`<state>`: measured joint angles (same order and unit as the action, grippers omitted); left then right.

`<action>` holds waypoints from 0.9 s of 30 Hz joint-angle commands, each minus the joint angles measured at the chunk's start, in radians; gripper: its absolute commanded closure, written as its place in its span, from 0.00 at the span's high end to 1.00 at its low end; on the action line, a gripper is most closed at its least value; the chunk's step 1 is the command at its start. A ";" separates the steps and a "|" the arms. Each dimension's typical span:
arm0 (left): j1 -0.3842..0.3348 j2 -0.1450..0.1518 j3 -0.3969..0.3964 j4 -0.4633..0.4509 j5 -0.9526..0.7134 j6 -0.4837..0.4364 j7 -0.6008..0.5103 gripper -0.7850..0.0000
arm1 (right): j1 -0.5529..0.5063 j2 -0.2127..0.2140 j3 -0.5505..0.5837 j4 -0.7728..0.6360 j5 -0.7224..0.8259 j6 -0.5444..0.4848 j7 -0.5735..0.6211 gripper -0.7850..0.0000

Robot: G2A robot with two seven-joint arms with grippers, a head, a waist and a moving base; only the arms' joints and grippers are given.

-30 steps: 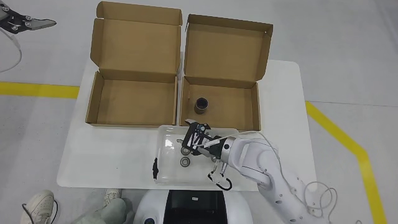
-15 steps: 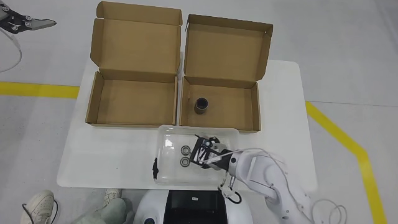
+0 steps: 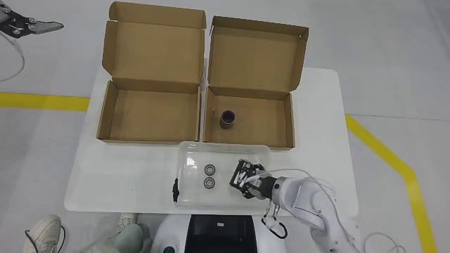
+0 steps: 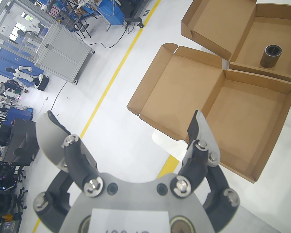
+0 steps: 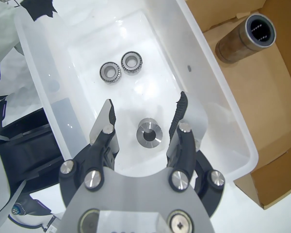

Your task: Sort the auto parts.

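Right now the right hand [image 5: 145, 104] hangs low inside the clear tub [image 5: 209, 61], which sits at the near edge of the table [image 3: 320, 112]. Its two fingers are spread apart. A shiny metal sleeve [image 5: 149, 134] stands on the tub floor between them, hole facing up. I can see a gap on each side, so nothing is held yet.

A little further along the tub lie a small ring bearing [image 5: 110, 73] and a second ring bearing [image 5: 131, 62], side by side and nearly touching.

Behind the tub are two open card boxes. The right box [image 3: 264, 123] has a dark tube [image 5: 247, 37] standing in it. The left box [image 3: 151, 116] sits just beside it.

Farthest off, the left hand [image 4: 122, 120] is held up high, out past the left box, with its fingers wide apart and nothing in them.

I think the step in hand is picking up the sleeve. Next, the fingers need to close evenly on its round sides. Then the hand has to lift it straight up, high enough to clear the tub wall. The sleeve looks smooth, so it could slip or tip if the squeeze is off-centre. It looks more like the dark tube than the rings, so my guess is it goes in the right box.
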<state>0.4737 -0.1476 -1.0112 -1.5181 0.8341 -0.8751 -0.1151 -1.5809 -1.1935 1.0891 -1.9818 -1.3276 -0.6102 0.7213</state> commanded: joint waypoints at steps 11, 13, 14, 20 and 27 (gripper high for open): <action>0.000 0.000 0.000 0.000 0.000 0.000 0.000 1.00 | 0.010 0.008 -0.009 0.039 0.021 0.044 0.066 0.71; 0.000 0.000 0.000 0.000 0.000 0.000 0.000 1.00 | 0.016 0.009 -0.016 0.045 0.021 0.052 0.074 0.70; 0.000 0.000 0.000 0.000 0.000 0.000 0.000 1.00 | 0.019 0.009 -0.019 0.048 0.021 0.055 0.077 0.69; 0.000 0.000 0.000 0.000 0.000 0.000 0.000 1.00 | 0.039 0.009 -0.043 0.068 0.025 0.077 0.109 0.66; 0.000 0.000 0.000 0.000 0.000 0.000 0.000 1.00 | 0.063 0.009 -0.063 0.091 0.034 0.108 0.141 0.62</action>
<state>0.4737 -0.1476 -1.0112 -1.5181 0.8341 -0.8751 -0.1151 -1.5202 -1.1852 1.0273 -1.8932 -1.2945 -0.5048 0.8607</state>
